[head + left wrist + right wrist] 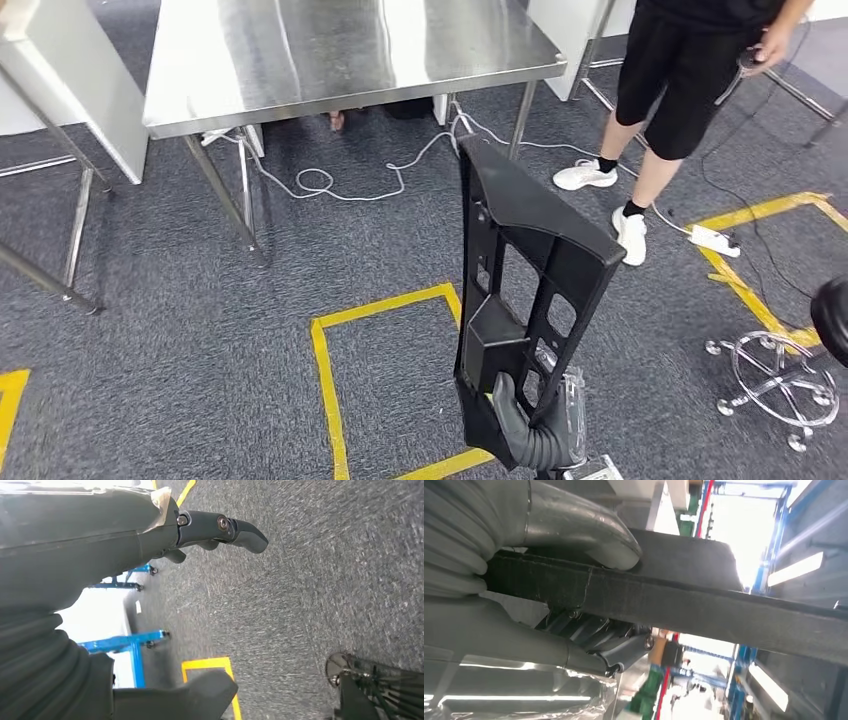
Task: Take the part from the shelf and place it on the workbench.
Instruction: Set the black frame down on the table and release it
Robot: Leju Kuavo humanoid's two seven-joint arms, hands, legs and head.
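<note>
The part is a long black plastic panel with several rectangular openings. It stands upright over the carpet, gripped near its lower end by my right hand. In the right wrist view the grey thumb presses on one face of the part and the dark fingers wrap under its edge. The stainless steel workbench lies ahead and to the left, its top bare. My left hand hangs over the grey carpet with its fingers apart and nothing in it.
A person in black shorts stands at the right, beyond the part. A chrome chair base sits at the right edge, with a power strip and yellow floor tape nearby. White cables trail under the workbench.
</note>
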